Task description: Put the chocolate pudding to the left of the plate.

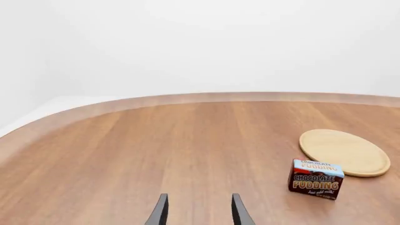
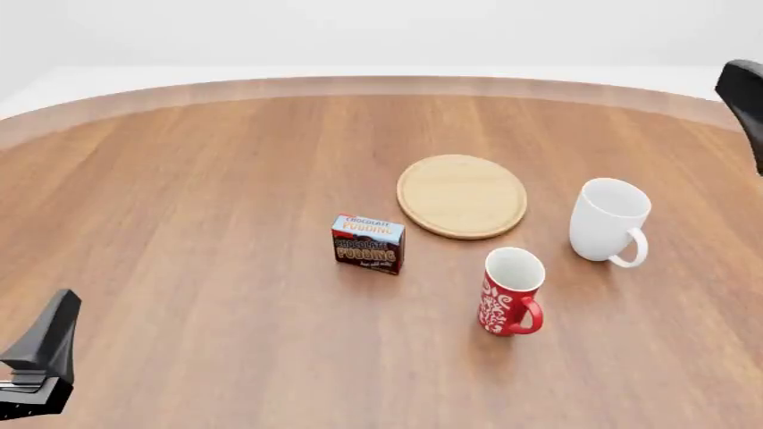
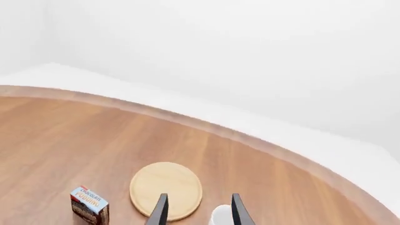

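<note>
The chocolate pudding (image 2: pixel 367 243) is a small brown and red carton with a light blue top band, standing upright on the table. It sits just off the front-left rim of the plate (image 2: pixel 462 196), a flat round light-wood disc. The left wrist view shows the pudding (image 1: pixel 316 179) and the plate (image 1: pixel 344 152) well off to one side of my left gripper (image 1: pixel 200 213), which is open and empty. My right gripper (image 3: pixel 200 213) is open and empty too, high up, well to the right of the plate (image 3: pixel 166 190), with the pudding (image 3: pixel 90 205) off to the side.
A white mug (image 2: pixel 610 221) stands right of the plate, and a red patterned mug (image 2: pixel 513 291) stands in front of it. My left arm (image 2: pixel 42 357) shows at the near left corner, my right arm (image 2: pixel 745 94) at the far right edge. The table's curved far edge (image 2: pixel 381 85) runs across the back.
</note>
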